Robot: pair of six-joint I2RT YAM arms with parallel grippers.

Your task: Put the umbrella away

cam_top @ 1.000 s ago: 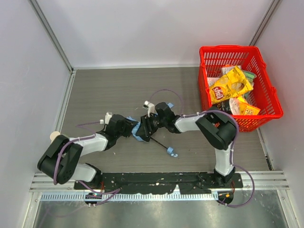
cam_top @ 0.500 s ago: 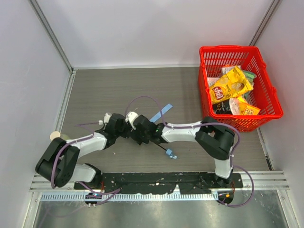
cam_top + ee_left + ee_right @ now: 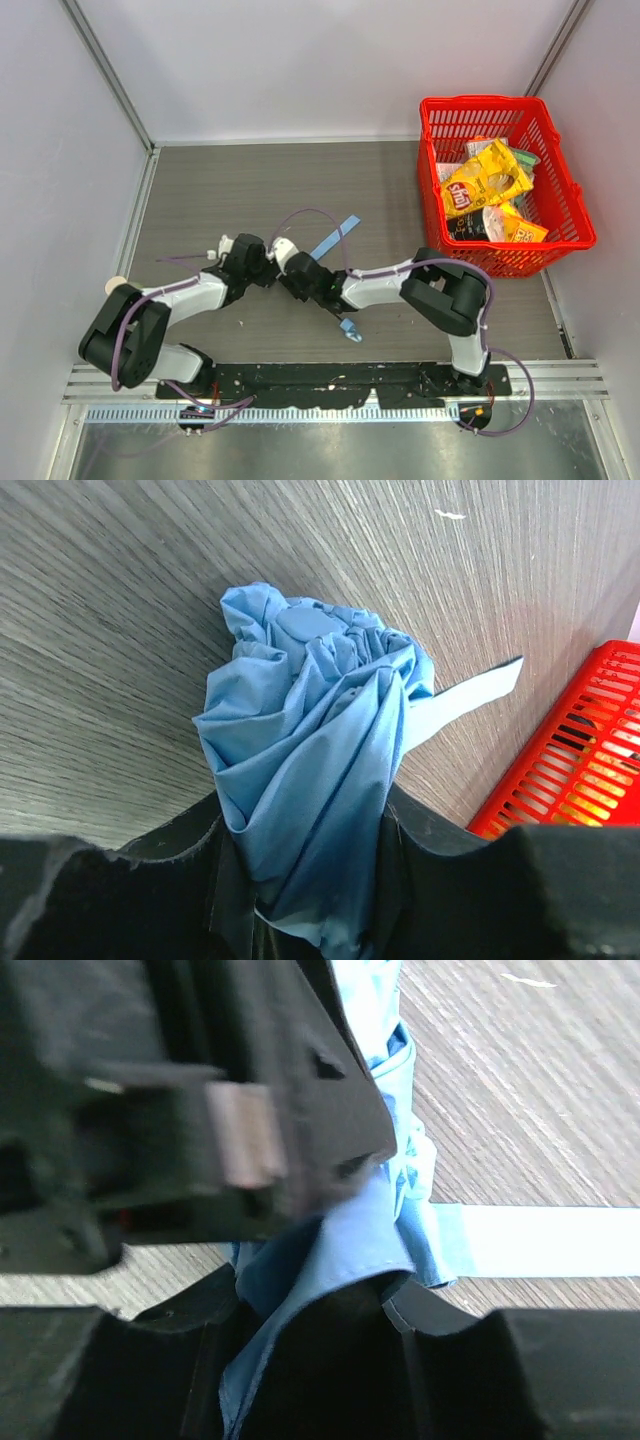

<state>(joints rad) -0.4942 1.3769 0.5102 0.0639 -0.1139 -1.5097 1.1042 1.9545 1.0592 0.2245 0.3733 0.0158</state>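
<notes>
Meeting nose to nose on the surface (image 3: 250, 190) in the top view, the left pincer (image 3: 262, 268) and right pincer (image 3: 290, 273) hide the umbrella (image 3: 350, 329) cloth. Its blue handle lies just nearer, and its strap sticks out just behind the pincers, to the right, as a second ago. Left wrist view: fingers clamped on bunched blue cloth. Right wrist view: cloth sits between the fingers, grip unclear, the left pincer's body blocking much.
</notes>
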